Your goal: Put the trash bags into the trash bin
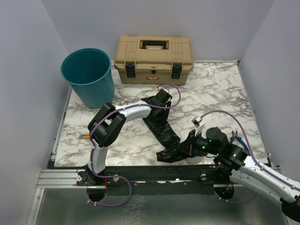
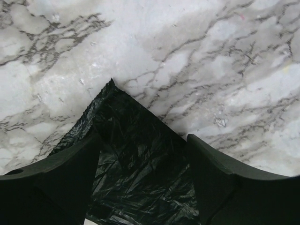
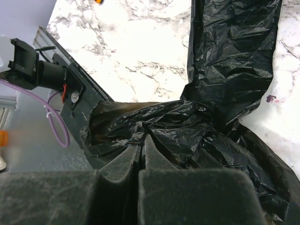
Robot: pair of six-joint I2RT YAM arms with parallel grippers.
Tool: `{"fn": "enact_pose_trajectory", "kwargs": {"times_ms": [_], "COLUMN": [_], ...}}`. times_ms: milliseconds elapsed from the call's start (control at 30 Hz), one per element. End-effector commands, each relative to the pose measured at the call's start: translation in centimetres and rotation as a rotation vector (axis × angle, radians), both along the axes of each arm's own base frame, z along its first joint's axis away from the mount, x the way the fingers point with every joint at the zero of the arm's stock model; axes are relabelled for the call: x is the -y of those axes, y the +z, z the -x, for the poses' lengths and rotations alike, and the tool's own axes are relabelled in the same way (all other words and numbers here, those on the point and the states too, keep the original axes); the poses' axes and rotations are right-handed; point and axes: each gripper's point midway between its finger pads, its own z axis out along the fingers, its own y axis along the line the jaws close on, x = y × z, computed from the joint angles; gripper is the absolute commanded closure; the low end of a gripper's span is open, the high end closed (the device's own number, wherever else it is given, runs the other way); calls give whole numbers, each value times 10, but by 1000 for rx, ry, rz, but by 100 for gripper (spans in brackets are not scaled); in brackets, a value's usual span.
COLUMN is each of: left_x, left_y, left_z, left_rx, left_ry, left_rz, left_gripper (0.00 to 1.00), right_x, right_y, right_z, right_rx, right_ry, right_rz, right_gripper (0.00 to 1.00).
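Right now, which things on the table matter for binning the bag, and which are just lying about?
For the job:
- black bag, pinched by the right hand, one corner between the fingers of the open left hand
- teal bin

Lying about:
- tan toolbox
- blue-handled tool
- small orange item

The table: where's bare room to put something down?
The table is bare right of the toolbox, toward the far right corner, and at the front between the left arm and the bag. Crowded: front right, where the right hand pinches the bag.
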Motion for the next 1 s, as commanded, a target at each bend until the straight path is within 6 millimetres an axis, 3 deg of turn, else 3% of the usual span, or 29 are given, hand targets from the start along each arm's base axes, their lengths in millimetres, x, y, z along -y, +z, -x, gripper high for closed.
{"fn": "enact_pose_trajectory", "kwargs": {"times_ms": [0,67,133,267,367,500,600,767,867,967], "left_x": [-13,-13,-10,-10,-4,6,10,-10,-34,-40], "left_y": [-10,-15,-18,-16,1,56,115,201,229,238], "left_z": [-5,-6,-5,-2,-5,-19,-36,-68,-82,-79], "left_rx": [12,6,-4,5,38,140,252,375,405,414], "left_ry": [55,52,42,45,26,19,31,91,125,98], "left_rz": [-75,-85,-89,-93,-73,3,80,229,289,303], "left_gripper": [26,31,43,74,96,100,100,100,100,100], "right_x": [-2,-1,-1,0,-2,-13,-23,-30,-28,-29], "right_y": [8,6,5,0,-9,-22,-33,-52,-55,-52], "right_z": [-1,-1,-1,-1,1,14,24,42,49,50], "right_rx": [22,21,18,11,-3,-69,-142,-196,-205,-192], "right_ry": [-1,-3,-4,-11,7,100,167,252,272,277], "right_rz": [-37,-34,-33,-25,-19,-16,-10,52,52,25], "right_gripper": [99,99,99,99,99,99,99,99,99,99]}}
